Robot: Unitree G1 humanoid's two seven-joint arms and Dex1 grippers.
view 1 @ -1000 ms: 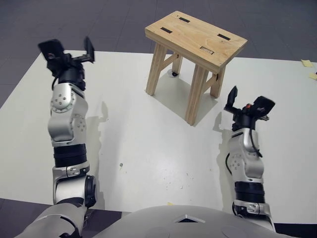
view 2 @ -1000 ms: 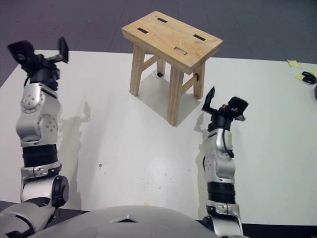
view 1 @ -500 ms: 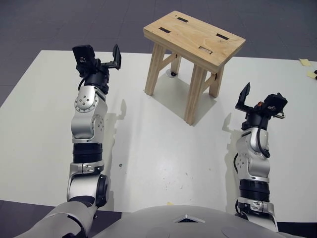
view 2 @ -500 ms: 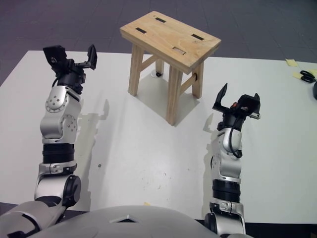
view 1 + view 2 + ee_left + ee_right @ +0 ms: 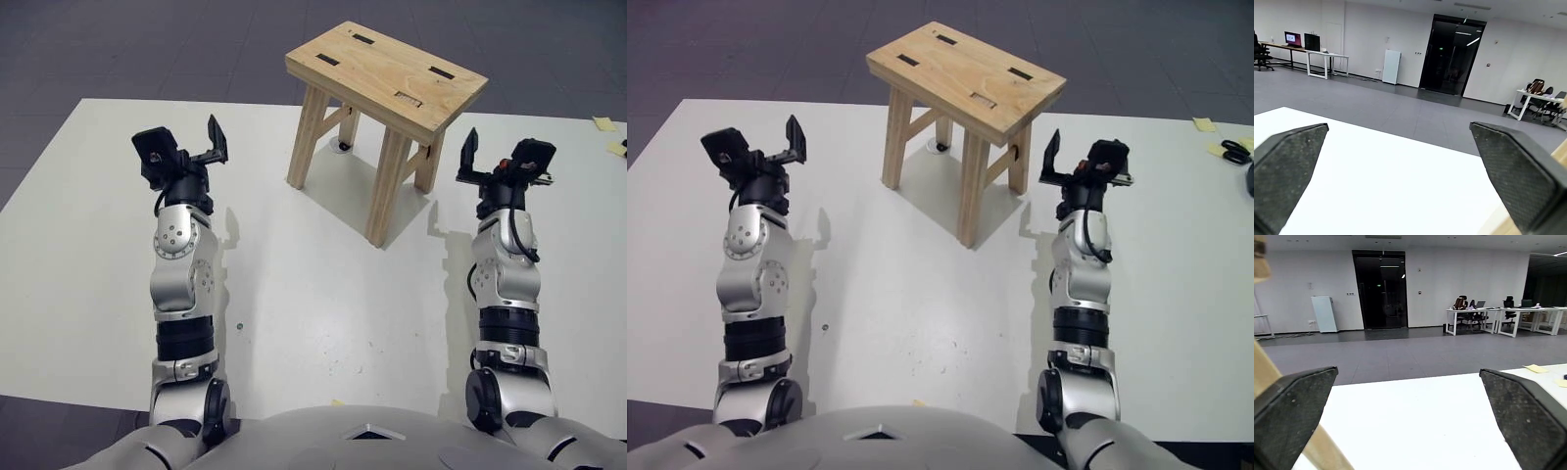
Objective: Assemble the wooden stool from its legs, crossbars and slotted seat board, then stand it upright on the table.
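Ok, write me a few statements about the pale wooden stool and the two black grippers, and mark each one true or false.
1. The pale wooden stool stands upright on the white table. True.
2. The left gripper is shut on one of the stool's legs. False: it is open, holds nothing and is apart from the stool, on the robot's left of it.
3. The seat board shows four slots in its top. True.
4. The right gripper rests on top of the seat board. False: it is beside the stool, on the robot's right of it, open and empty.
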